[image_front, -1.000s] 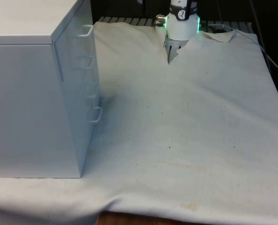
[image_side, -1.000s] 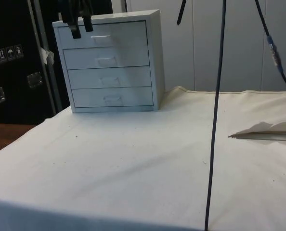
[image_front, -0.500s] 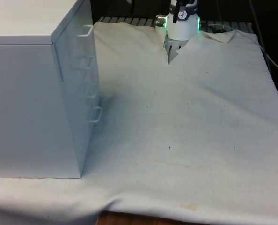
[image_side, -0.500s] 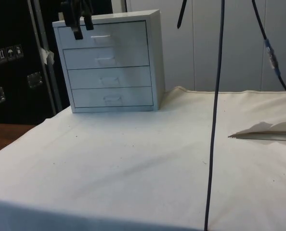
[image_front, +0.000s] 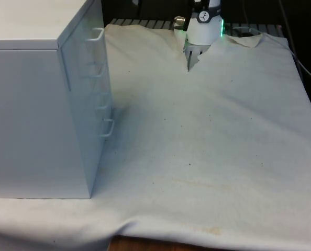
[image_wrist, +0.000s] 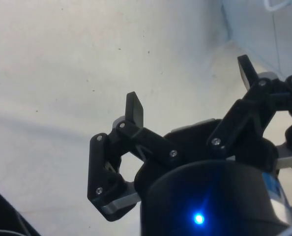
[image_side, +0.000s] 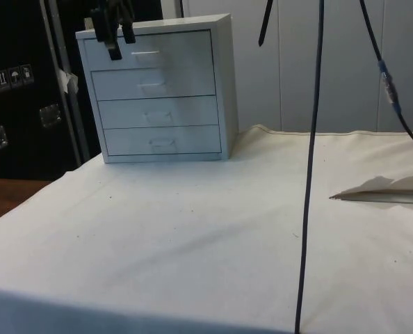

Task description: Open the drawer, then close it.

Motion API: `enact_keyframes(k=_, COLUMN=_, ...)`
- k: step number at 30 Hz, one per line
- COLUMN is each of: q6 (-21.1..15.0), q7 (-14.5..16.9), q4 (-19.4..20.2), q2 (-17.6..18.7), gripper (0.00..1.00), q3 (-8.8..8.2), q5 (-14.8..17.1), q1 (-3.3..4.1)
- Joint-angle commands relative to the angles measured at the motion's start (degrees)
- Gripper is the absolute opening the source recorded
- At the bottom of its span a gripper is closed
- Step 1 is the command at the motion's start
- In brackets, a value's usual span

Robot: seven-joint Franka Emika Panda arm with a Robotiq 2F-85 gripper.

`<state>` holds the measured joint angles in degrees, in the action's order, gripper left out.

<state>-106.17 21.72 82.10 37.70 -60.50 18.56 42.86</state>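
- My gripper (image_side: 119,42) hangs with fingers (image_wrist: 134,109) spread wide, holding nothing, beside the top drawer (image_side: 149,51) of the chest of drawers (image_side: 158,90).
- All four drawers sit shut; the chest rests on the white cloth (image_front: 208,146).

A white cloth (image_front: 213,136) covered the table, lightly speckled with small dark specks and faintly stained near its close edge. It was rumpled along the far edge and folded up at one spot. A thin black cable (image_side: 311,167) hung straight down in the side view. Dark cabinets (image_side: 19,90) stood behind, beside pale wall panels (image_side: 345,62).
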Motion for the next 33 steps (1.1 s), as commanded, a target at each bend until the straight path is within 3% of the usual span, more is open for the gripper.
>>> enact_keyframes(k=1, q6=-1.83, q7=0.17, q4=1.2, q2=-0.46, gripper=1.0, q3=-0.57, q5=-0.57, q1=0.97)
enact_keyframes(k=3, q6=-2.41, q7=0.23, q4=1.55, q2=-0.46, gripper=1.0, q3=-0.63, q5=-0.97, q1=1.15)
enact_keyframes(k=4, q6=-0.97, q7=0.06, q4=0.46, q2=0.0, gripper=1.0, q3=0.0, q5=-0.57, q1=0.17)
enact_keyframes(k=5, q6=-2.92, q7=0.23, q4=1.83, q2=-0.46, gripper=1.0, q3=-0.69, q5=-1.55, q1=1.26)
enact_keyframes(k=6, q6=-3.21, q7=0.23, q4=2.01, q2=-0.46, gripper=1.0, q3=-0.69, q5=-1.78, q1=1.32)
enact_keyframes(k=12, q6=-4.87, q7=0.29, q4=2.64, q2=-0.34, gripper=1.0, q3=-0.57, q5=-3.55, q1=1.43)
enact_keyframes(k=13, q6=-3.27, q7=0.06, q4=1.66, q2=0.0, gripper=1.0, q3=0.0, q5=-2.98, q1=0.63)
enact_keyframes(k=14, q6=-5.1, q7=0.34, q4=2.75, q2=-0.34, gripper=1.0, q3=-0.52, q5=-3.78, q1=1.43)
enact_keyframes(k=16, q6=-5.67, q7=0.46, q4=3.09, q2=-0.29, gripper=1.0, q3=-0.52, q5=-4.24, q1=1.49)
enact_keyframes(k=20, q6=-6.7, q7=0.52, q4=3.9, q2=-0.11, gripper=1.0, q3=-0.46, q5=-5.5, q1=1.49)
enact_keyframes(k=21, q6=-5.27, q7=0.34, q4=3.09, q2=0.0, gripper=1.0, q3=0.0, q5=-5.1, q1=0.86)
enact_keyframes(k=22, q6=-6.82, q7=0.46, q4=4.07, q2=-0.11, gripper=1.0, q3=-0.46, q5=-5.79, q1=1.49)
enact_keyframes(k=27, q6=-8.14, q7=0.46, q4=5.33, q2=-0.06, gripper=1.0, q3=-0.57, q5=-7.45, q1=1.26)
enact_keyframes(k=28, q6=-6.88, q7=0.34, q4=4.76, q2=0.0, gripper=1.0, q3=-0.17, q5=-7.1, q1=0.92)
enact_keyframes(k=29, q6=-8.42, q7=0.46, q4=5.56, q2=-0.06, gripper=1.0, q3=-0.63, q5=-7.62, q1=1.2)
enact_keyframes(k=33, q6=-10.26, q7=0.57, q4=6.7, q2=0.0, gripper=1.0, q3=-1.03, q5=-8.31, q1=1.09)
